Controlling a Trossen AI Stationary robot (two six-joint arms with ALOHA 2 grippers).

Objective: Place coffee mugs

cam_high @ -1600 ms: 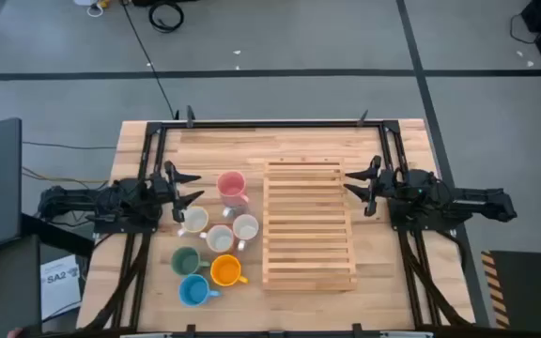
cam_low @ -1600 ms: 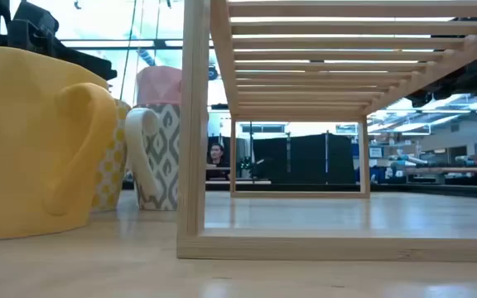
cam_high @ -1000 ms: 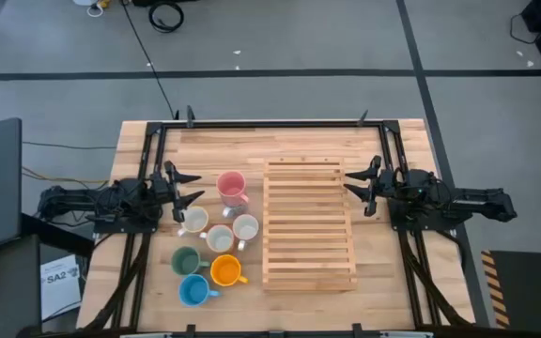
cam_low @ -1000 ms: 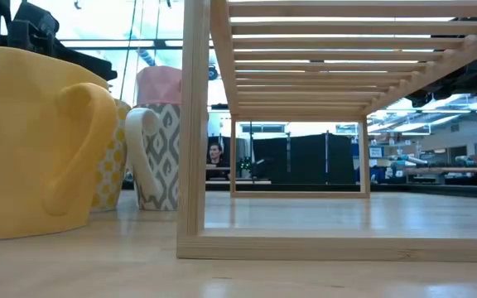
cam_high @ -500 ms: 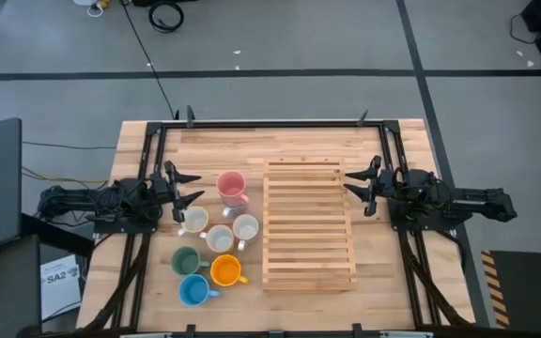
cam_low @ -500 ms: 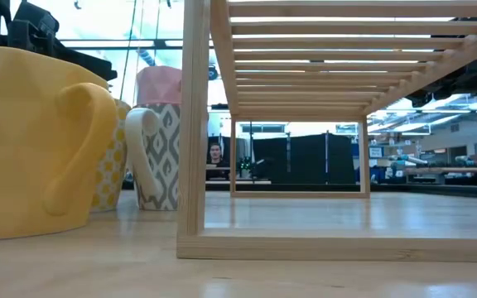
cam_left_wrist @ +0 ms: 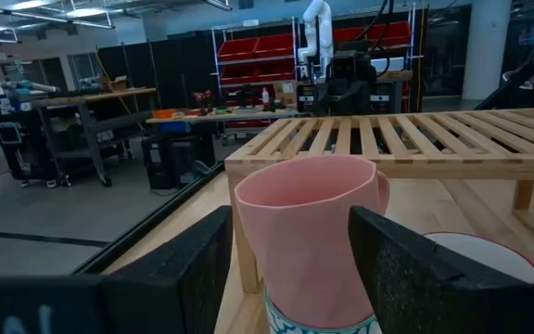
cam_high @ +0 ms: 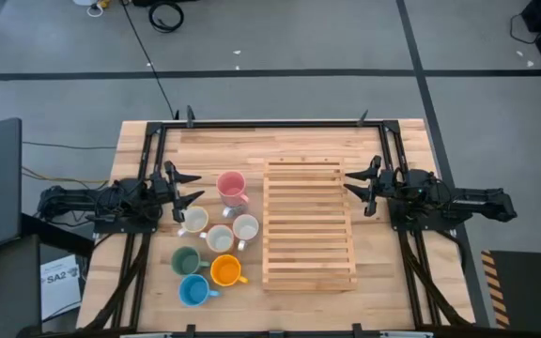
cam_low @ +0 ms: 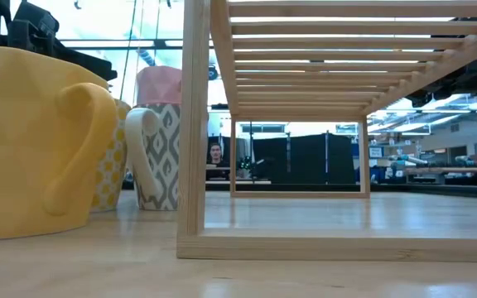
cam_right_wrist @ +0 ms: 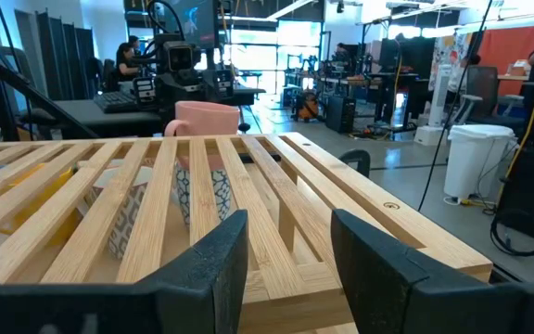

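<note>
Tabletop: left gripper (cam_high: pixel 184 186) spread facing pink mug (cam_high: pixel 231 187); right gripper (cam_high: pixel 355 185) spread beside rack (cam_high: pixel 308 225).

Grey floor (cam_high: pixel 280 38), red shelving (cam_left_wrist: pixel 267 56), white bin (cam_right_wrist: pixel 476 158).

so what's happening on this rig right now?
Nothing is being handled. The left gripper hangs open beside the pink mug, which sits with seven other mugs left of the slatted wooden rack. The right gripper hangs open at the rack's right edge, holding nothing. The rack's top is bare: no mug placed on it.
</note>
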